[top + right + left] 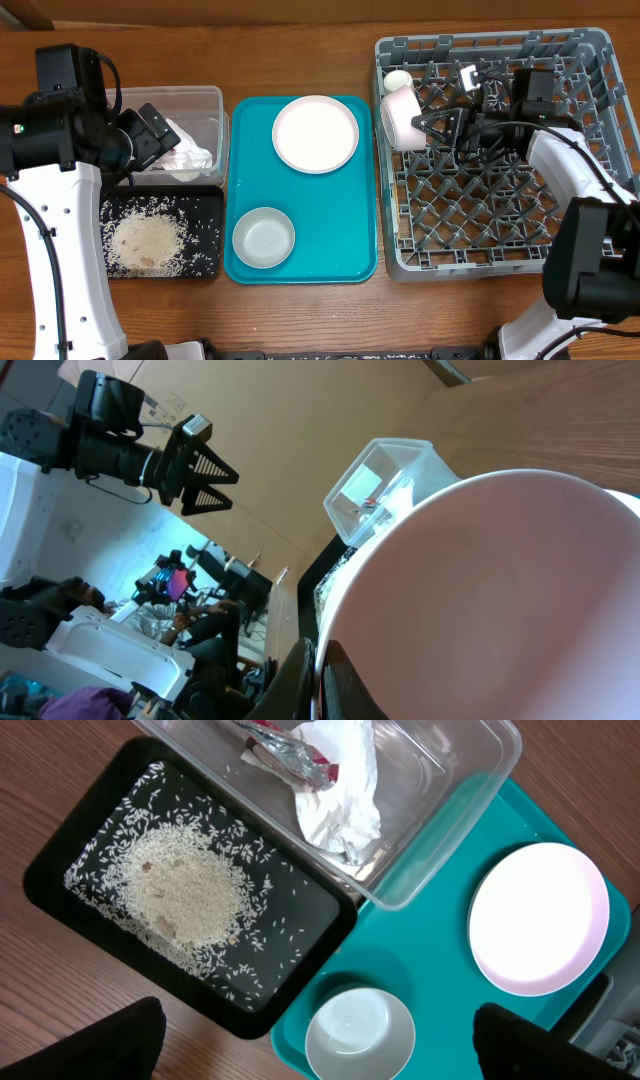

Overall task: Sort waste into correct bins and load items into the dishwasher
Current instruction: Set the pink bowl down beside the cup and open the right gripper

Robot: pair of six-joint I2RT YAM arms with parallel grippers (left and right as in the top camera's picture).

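A pale pink bowl (402, 118) sits tipped on its side among the pegs at the back left of the grey dish rack (480, 215). The right pincer (428, 127) reaches in from the right, and in the right wrist view its fingers are pressed together on the bowl's rim, pinching it (318, 665); the bowl's smooth pink surface fills the lower right of that view. Just behind the bowl, in the rack's back left corner, lies a small white cup (398, 80). Left of the rack, close beside it, lies the teal tray (350, 255), carrying a pink plate (315, 133) at its far end and a second bowl (263, 238), upright and pale, at its near left corner. Further left are the two bins, one behind the other: the clear tub (205, 97) at the back holds a crumpled white napkin (190, 155) and a red wrapper (290, 750), and the black tray (205, 265) in front of it carries a heap of rice (145, 240) with loose grains scattered around it. The left pincer (150, 130) hangs above the tub's left side, spread wide, with nothing between its dark fingertips (130, 1040), which show at the two lower corners of the left wrist view. Everything rests on a brown wooden table (300, 310).
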